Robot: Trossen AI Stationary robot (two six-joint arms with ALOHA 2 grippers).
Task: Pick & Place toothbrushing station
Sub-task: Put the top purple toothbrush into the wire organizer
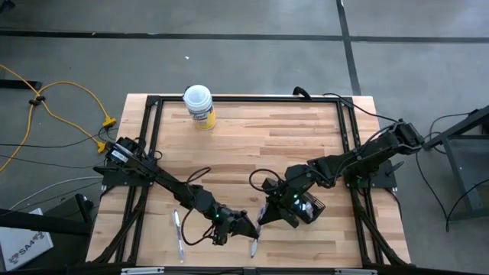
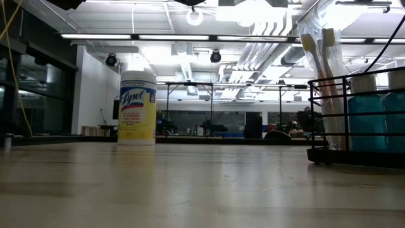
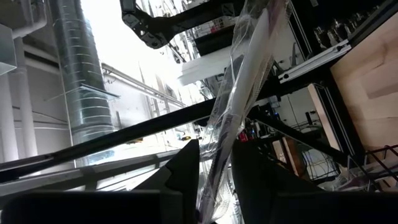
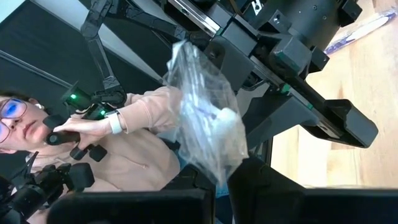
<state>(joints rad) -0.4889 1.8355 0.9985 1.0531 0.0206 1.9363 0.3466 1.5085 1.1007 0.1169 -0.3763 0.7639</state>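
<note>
The toothbrushing station [image 2: 354, 120] is a black wire rack that holds blue bottles and wrapped toothbrushes. It stands on the table at the near right [image 1: 309, 208]. Over the table's near middle, a toothbrush in a clear plastic wrapper [image 3: 239, 81] spans between my two grippers. My right gripper [image 4: 221, 180] [image 1: 267, 214] is shut on one end of it. My left gripper [image 3: 216, 168] [image 1: 243, 227] has its fingers parted on either side of the wrapper. My left gripper has the wrapper's lower stretch [image 3: 217, 155] running up between its two fingers; I cannot tell whether they touch it. My right gripper pinches the crumpled end of the plastic wrapper [image 4: 217, 168] between its two fingers. The wrapper stands out beyond the fingertips, clear of the table.
A white-lidded, yellow-labelled canister [image 1: 199, 105] stands at the far left. One wrapped toothbrush lies on the table near its front edge [image 1: 177, 229] [image 1: 254, 244]. A black frame [image 1: 153, 137] runs around the tabletop. A person [image 4: 124, 124] shows beyond the table.
</note>
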